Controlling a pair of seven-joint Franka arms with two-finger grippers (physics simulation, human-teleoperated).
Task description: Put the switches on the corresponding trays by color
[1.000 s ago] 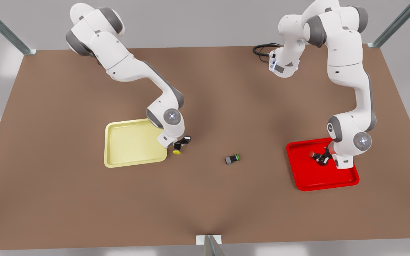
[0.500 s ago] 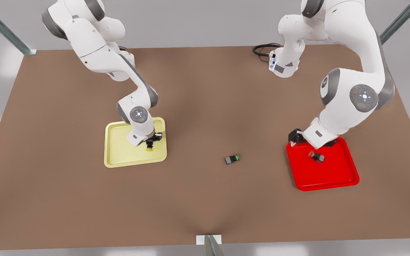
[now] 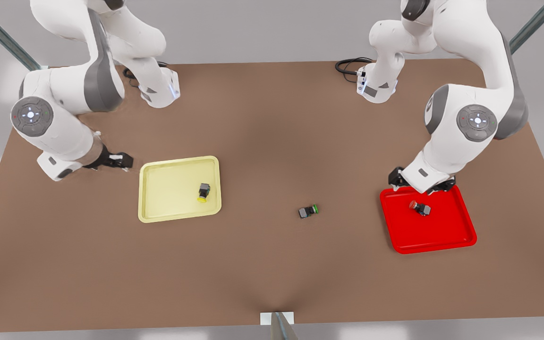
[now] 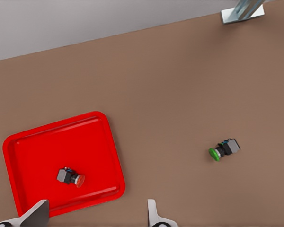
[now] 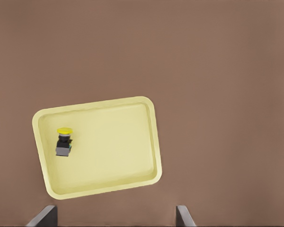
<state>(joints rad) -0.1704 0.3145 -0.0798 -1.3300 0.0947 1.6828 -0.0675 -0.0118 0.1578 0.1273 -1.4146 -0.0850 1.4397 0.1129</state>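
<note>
Right end effector (image 3: pixel 120 161) now off yellow-capped switch (image 3: pixel 203 192)

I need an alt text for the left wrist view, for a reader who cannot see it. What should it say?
A red-capped switch lies inside a red tray on a brown table, seen from above the tray. A green-capped switch lies apart on the bare table, and the open left gripper shows its two fingertips at the near edge of the tray.

Right gripper (image 3: pixel 122 161) released the yellow switch (image 3: pixel 203 192) onto the yellow tray (image 3: pixel 158 215) and withdrew beyond its edge, fingers apart. Left gripper (image 3: pixel 420 182) shifted slightly above the red tray (image 3: pixel 461 236).
</note>
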